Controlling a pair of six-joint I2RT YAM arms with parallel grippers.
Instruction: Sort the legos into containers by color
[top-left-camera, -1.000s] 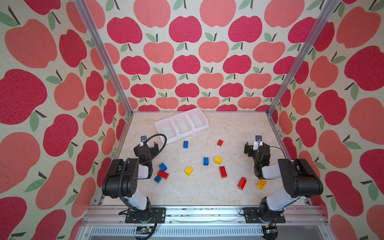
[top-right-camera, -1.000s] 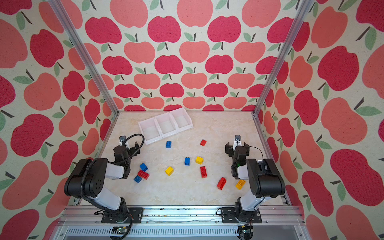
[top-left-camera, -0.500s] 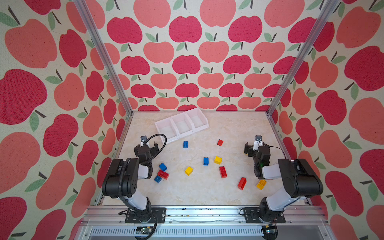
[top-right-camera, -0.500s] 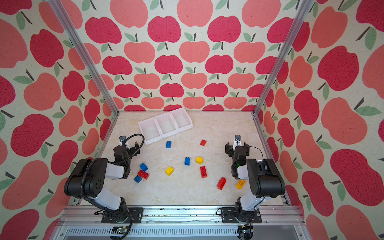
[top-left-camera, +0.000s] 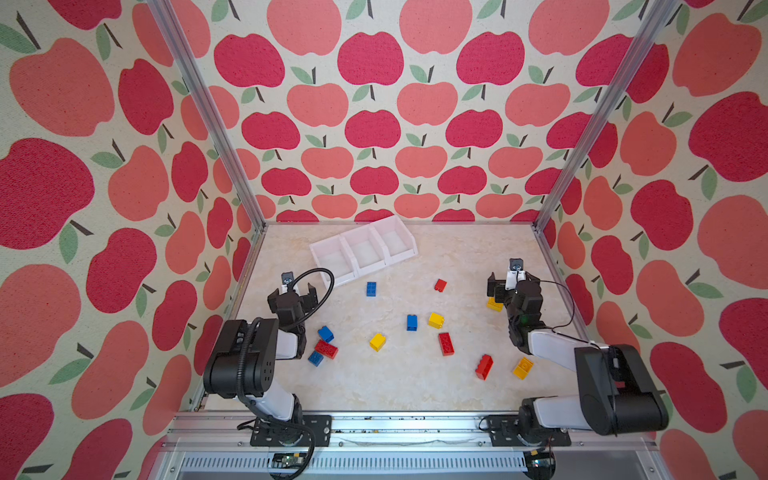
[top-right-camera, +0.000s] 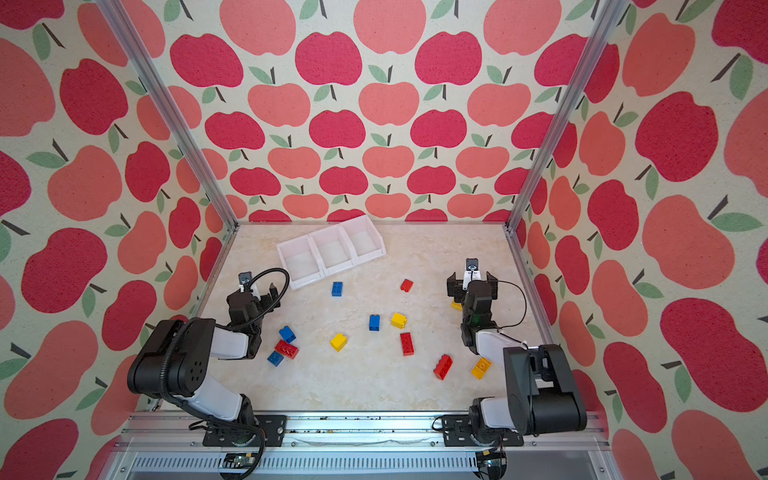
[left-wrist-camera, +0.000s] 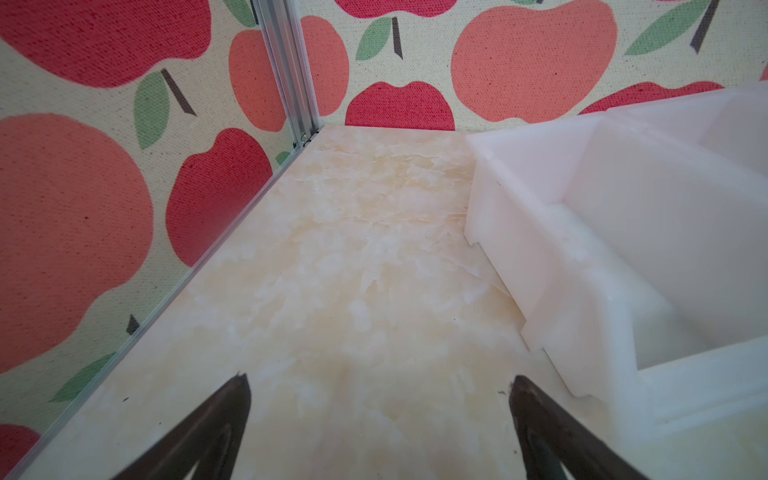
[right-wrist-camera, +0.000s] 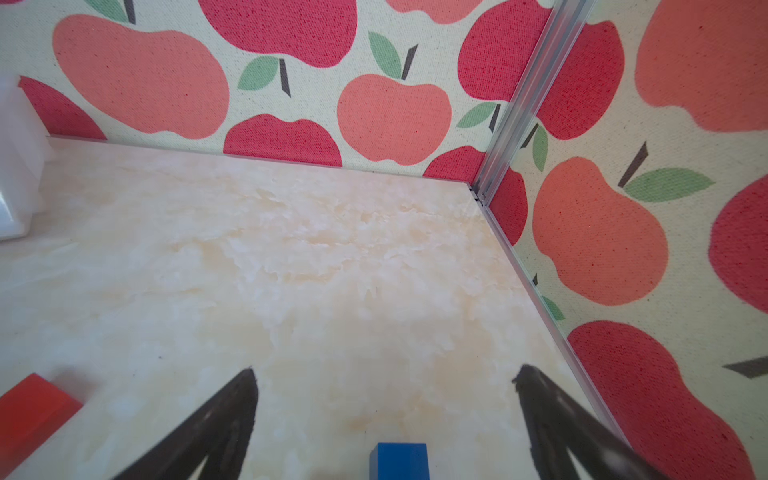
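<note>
The legos lie scattered on the marble floor in both top views: blue (top-left-camera: 371, 289), red (top-left-camera: 440, 285), blue (top-left-camera: 411, 322), yellow (top-left-camera: 436, 320), yellow (top-left-camera: 377, 341) and red (top-left-camera: 446, 344). The three joined white containers (top-left-camera: 361, 249) (top-right-camera: 332, 249) stand empty at the back. My left gripper (top-left-camera: 293, 293) (left-wrist-camera: 380, 378) is open over bare floor, beside the end container (left-wrist-camera: 623, 249). My right gripper (top-left-camera: 513, 286) (right-wrist-camera: 384, 374) is open, low over the floor. A blue brick (right-wrist-camera: 399, 461) lies between its fingers, untouched. A yellow brick (top-left-camera: 494, 305) peeks from under it.
A blue brick (top-left-camera: 326, 333), a red one (top-left-camera: 326, 349) and another blue one (top-left-camera: 315, 358) cluster by the left arm. A red brick (top-left-camera: 484, 367) and a yellow one (top-left-camera: 523, 368) lie by the right arm. Apple-print walls and metal corner posts (top-left-camera: 552, 199) close in the floor.
</note>
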